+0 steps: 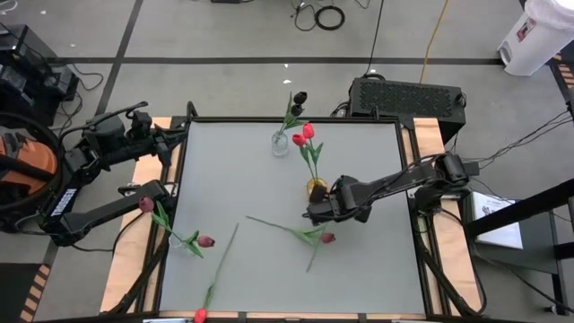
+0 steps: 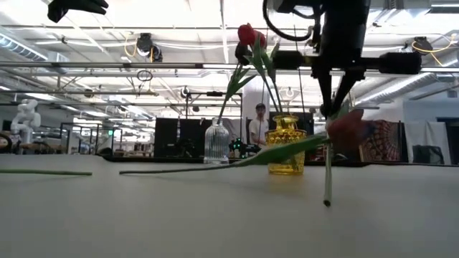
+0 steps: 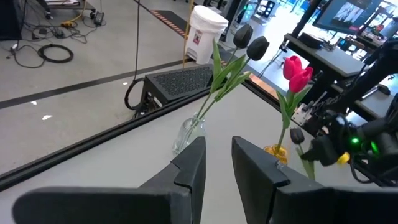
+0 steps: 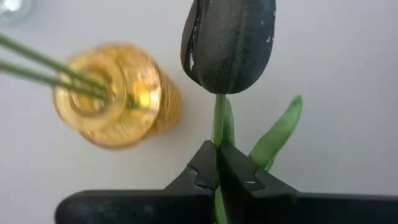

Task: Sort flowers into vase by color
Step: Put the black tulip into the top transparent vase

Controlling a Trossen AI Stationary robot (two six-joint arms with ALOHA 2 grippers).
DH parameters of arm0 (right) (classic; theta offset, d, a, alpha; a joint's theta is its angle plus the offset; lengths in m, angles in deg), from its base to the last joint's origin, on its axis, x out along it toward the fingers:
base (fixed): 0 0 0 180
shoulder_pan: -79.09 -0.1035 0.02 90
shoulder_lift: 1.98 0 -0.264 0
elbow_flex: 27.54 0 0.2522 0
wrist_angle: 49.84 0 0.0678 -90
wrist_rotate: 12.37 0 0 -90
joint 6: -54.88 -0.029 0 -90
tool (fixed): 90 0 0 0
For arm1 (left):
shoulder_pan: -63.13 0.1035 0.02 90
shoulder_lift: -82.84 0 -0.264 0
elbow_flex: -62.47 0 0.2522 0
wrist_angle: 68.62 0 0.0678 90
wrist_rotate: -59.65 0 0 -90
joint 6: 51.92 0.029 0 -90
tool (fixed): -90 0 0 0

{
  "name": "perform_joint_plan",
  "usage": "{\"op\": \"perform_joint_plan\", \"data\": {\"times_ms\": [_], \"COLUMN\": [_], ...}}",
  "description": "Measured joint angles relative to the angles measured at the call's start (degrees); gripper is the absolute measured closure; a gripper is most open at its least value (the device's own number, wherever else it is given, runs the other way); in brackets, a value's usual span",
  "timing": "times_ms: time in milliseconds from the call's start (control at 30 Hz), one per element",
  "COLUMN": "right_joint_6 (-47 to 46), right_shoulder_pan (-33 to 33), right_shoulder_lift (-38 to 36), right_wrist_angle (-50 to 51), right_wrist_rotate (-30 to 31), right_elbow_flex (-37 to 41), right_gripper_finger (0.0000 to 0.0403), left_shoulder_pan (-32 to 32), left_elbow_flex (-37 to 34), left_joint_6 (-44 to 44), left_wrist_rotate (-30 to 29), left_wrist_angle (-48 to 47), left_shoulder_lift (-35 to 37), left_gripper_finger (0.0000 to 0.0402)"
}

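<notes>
Flowers [image 1: 308,142] are seen from the high view split between two vases at the table's far side: black heads in the clear vase [image 1: 281,144], red ones in the yellow vase [image 1: 316,187]; sorting by colour is evidently under way. More tulips lie loose near the front edge, and dark red ones stand in another clear vase at the left edge. The right gripper [image 1: 316,213] sits just beside the yellow vase; the left gripper [image 1: 179,137] is parked at the far-left table edge.

Low view: a stem [image 2: 328,172] hangs upright from the right gripper, its lower end on or just above the table.

Left wrist view: its own fingers [image 3: 189,171] are seen spread apart, holding nothing.

Right wrist view: fingertips [image 4: 205,168] pressed onto the green stem under a black tulip [image 4: 227,43], gripped close under the head, presumably for control.

No readable writing noted.
</notes>
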Motion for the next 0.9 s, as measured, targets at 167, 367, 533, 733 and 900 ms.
{"op": "perform_joint_plan", "data": {"times_ms": [167, 367, 533, 733, 900], "right_joint_6": [-0.5, -3.9, -4.5, -4.0, -4.2], "right_shoulder_pan": [-0.2, -1.9, -2.8, -3.6, -5.0], "right_shoulder_lift": [-1.8, -3.4, -3.8, -4.0, -6.3], "right_wrist_angle": [3.7, 5.1, 5.5, 7.2, 9.5], "right_wrist_rotate": [3.5, 11.9, 15.3, 16.1, 20.7], "right_elbow_flex": [0.0, 0.0, 0.0, 0.0, 0.0], "right_gripper_finger": [0.0402, 0.0402, 0.0402, 0.0402, 0.0402], "left_shoulder_pan": [0.0, 0.0, 0.0, 0.0, 0.0], "left_elbow_flex": [0.0, 0.0, 0.0, 0.0, 0.0], "left_joint_6": [0.0, 0.0, 0.0, 0.0, 0.0], "left_wrist_rotate": [0.1, 0.1, 0.1, 0.2, 0.3], "left_wrist_angle": [0.0, 0.0, 0.1, 0.1, 0.2], "left_shoulder_lift": [0.0, 0.0, 0.0, 0.0, 0.0], "left_gripper_finger": [0.0317, 0.0317, 0.0317, 0.0317, 0.0317]}}
